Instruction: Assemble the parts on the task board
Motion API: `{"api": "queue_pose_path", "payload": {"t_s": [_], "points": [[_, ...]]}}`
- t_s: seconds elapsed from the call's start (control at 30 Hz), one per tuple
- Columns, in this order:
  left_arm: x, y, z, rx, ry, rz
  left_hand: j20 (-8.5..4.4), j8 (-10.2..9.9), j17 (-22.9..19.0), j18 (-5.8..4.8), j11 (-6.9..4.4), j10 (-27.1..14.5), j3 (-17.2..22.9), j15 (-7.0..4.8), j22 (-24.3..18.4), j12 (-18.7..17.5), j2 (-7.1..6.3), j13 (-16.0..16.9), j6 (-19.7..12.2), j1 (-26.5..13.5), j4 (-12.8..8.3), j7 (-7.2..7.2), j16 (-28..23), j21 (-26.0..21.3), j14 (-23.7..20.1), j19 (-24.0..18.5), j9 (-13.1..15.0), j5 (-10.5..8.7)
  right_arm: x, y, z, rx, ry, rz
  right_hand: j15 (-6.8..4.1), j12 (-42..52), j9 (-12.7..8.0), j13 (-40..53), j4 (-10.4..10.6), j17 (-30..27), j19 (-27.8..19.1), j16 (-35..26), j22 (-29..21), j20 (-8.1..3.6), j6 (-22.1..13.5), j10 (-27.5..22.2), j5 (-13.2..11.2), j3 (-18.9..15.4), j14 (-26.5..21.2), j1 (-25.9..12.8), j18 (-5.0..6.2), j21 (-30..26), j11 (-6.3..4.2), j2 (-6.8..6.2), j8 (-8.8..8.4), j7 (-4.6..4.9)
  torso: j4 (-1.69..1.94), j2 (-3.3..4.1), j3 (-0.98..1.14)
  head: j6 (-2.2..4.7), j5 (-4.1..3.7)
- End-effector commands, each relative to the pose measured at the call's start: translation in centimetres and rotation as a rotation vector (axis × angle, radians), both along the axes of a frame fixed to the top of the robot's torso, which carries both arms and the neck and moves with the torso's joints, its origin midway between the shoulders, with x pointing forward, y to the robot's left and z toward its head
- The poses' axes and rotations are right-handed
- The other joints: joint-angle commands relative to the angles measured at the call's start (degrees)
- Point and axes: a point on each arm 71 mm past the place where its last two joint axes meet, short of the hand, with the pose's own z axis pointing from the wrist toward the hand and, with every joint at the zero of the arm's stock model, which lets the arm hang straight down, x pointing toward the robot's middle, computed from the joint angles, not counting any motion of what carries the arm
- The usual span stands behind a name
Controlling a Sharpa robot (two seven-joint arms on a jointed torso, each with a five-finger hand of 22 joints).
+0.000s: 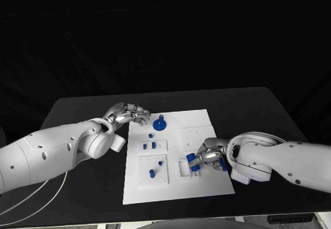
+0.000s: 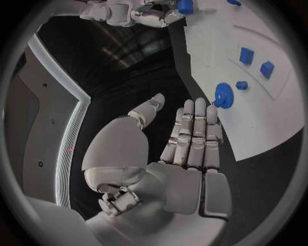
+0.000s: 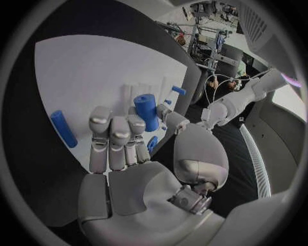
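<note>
While right hand (image 1: 208,154) pinches blue part (image 3: 147,111)

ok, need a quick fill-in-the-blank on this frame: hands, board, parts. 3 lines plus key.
1. The task board lying on the black table is ____ in colour.
2. The round blue wheel-like part lies nearest the ____ hand.
3. The right hand pinches a blue ____-shaped part over the board.

Missing words: white; left; cylinder
</note>
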Motion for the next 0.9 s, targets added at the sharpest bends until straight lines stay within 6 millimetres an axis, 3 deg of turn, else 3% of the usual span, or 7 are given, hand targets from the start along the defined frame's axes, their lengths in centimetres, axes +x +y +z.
{"api": "queue_pose_path", "payload": {"t_s": [0.03,0.8,0.9], "points": [[0.0,-0.2,0.1,-0.008,0.002,-0.015,0.23,0.2,0.08,1.13,-0.04,-0.24,-0.16,0.19,0.09,-0.01,0.05,-0.09,-0.49,-0.17,0.14,-0.09,-0.21,-0.33,0.1,-0.21,-0.06,-0.04,-0.1,0.5,-0.4,-0.014,0.057,0.037,-0.4,-0.27,-0.14,0.08,0.15,0.1,0.31,-0.24,0.59,-0.17,4.52,-0.08,-0.4,-0.42,0.13,-0.82,3.85,0.32,-0.1,-0.03,-0.39,0.59,0.02,0.02,0.0,-0.08,0.13],[-0.1,-0.1,-0.1,0.004,0.018,-0.016,0.25,0.21,0.29,1.1,-0.01,-0.33,-0.29,0.21,0.22,-0.03,0.06,-0.12,-0.63,-0.4,0.27,-0.04,-0.37,-0.39,0.12,-0.22,-0.12,-0.08,-0.2,1.5,-0.8,-0.001,0.096,0.044,-0.38,-0.44,-0.06,0.27,0.37,0.32,0.17,-0.39,0.59,-0.28,4.41,-0.2,-0.4,-1.0,0.11,-1.75,3.85,0.34,-0.07,-0.53,-0.58,0.62,-0.04,0.02,0.1,-0.5,0.56],[-0.1,-0.2,-0.1,0.002,0.019,-0.019,0.25,0.21,0.32,1.1,0.0,-0.35,-0.3,0.22,0.24,-0.04,0.07,-0.13,-0.65,-0.44,0.3,-0.04,-0.4,-0.41,0.11,-0.22,-0.13,-0.08,0.0,1.6,-0.8,0.007,0.079,0.028,-0.34,-0.53,0.0,0.38,1.14,0.44,0.13,-0.46,0.59,-0.21,4.34,-0.26,-0.38,-2.59,0.11,-3.73,3.85,0.38,0.0,-1.09,-0.69,0.69,-0.05,0.01,0.09,-0.44,0.6]]}}
